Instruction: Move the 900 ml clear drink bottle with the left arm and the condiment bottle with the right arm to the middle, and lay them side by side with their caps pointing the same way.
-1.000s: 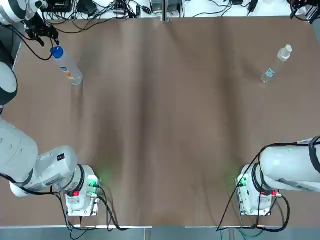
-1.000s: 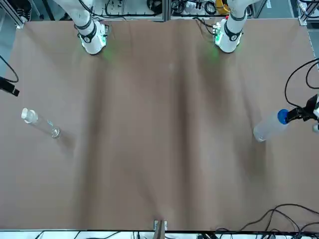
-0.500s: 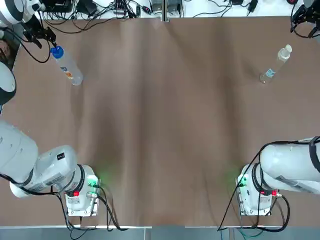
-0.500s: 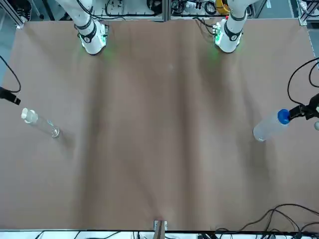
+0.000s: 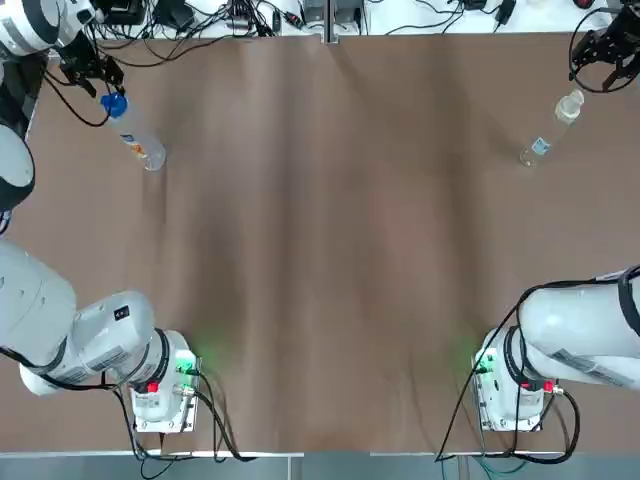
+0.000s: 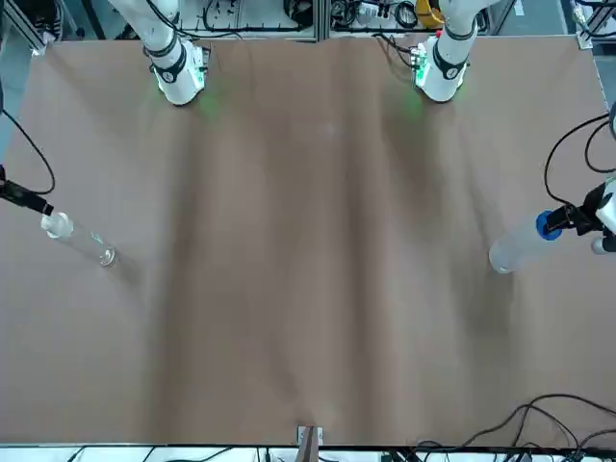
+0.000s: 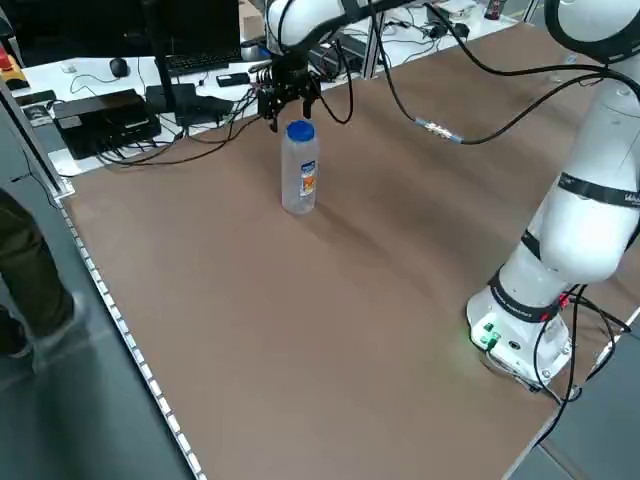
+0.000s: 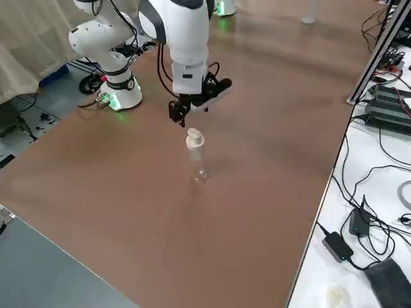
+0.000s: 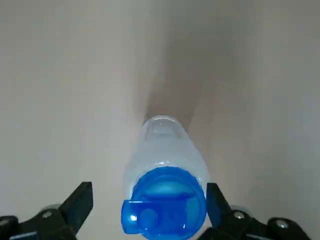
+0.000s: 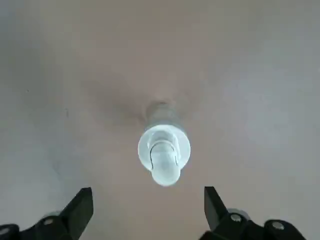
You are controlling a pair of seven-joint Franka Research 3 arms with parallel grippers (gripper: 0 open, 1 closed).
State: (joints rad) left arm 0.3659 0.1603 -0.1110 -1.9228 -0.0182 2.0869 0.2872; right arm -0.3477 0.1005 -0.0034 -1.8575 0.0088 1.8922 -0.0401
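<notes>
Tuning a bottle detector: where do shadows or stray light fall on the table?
Top view: green light from the arm bases spills onto the table. Left wrist view: a soft shadow stretches from the clear drink bottle. Right wrist view: a fainter one beside the condiment bottle. Front view: dark bands streak the table.

A broad brown table (image 5: 320, 250) fills the middle of the room; black cables (image 5: 190, 25) tangle along its far edge; at one side a white desk (image 7: 90, 68) carries dark boxes (image 7: 105, 115) and a mouse (image 7: 118, 67); a person's trousered leg (image 7: 25, 260) stands there on the grey floor (image 7: 60, 420); opposite, a beige curtain (image 8: 26, 38) hangs, and a white bench (image 8: 372, 179) holds a power adapter (image 8: 334, 242).
</notes>
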